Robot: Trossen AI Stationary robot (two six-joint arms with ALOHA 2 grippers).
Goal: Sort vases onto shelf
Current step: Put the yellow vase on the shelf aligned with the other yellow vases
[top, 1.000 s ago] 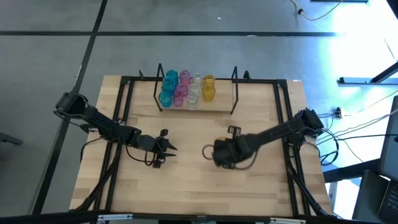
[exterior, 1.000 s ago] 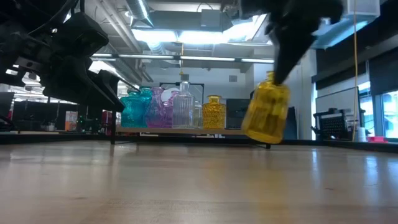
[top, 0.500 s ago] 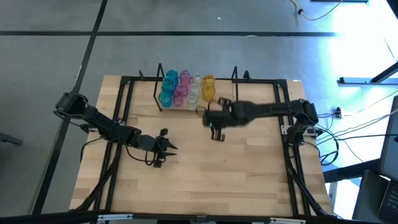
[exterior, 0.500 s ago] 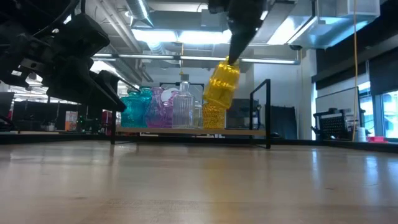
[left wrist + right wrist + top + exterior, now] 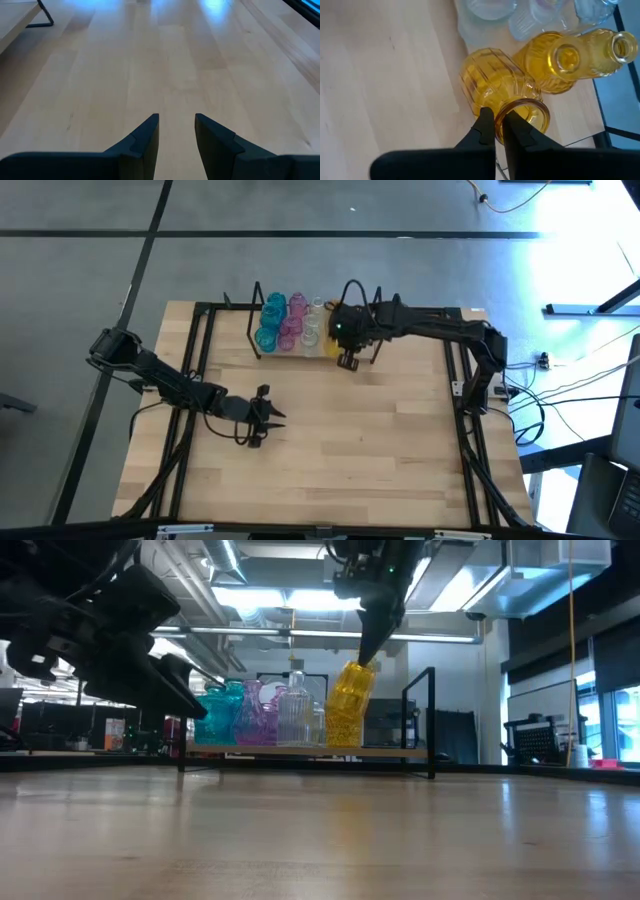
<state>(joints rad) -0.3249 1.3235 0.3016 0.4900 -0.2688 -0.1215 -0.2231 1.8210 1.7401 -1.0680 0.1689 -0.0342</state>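
My right gripper [image 5: 499, 117] is shut on a yellow vase [image 5: 490, 82], which hangs at the near edge of the shelf [image 5: 285, 354], toward its right end. On the shelf stand teal vases [image 5: 220, 715], pink vases [image 5: 255, 715], clear vases [image 5: 293, 715] and two more yellow vases [image 5: 555, 62]. My left gripper [image 5: 176, 125] is open over the table's left middle, with nothing between its fingers. My right gripper holds the yellow vase by the rim of its mouth [image 5: 496, 106], one finger [image 5: 515, 131] inside the mouth and the other outside. The fingers come from above, slanting down. The vase hangs tilted below them [image 5: 350, 705]; whether its base touches the shelf I cannot tell.
Black wire end frames [image 5: 378, 320] stand at both ends of the shelf, the right one close beside my right gripper [image 5: 340, 345]. The bare wooden tabletop [image 5: 350, 450] stretches in front of the shelf. The room beyond shows in the low view.
My right gripper has swung from the table's middle toward the far edge and risen, carrying the yellow vase to the shelf's right part. The vase has stayed tilted below the fingers.
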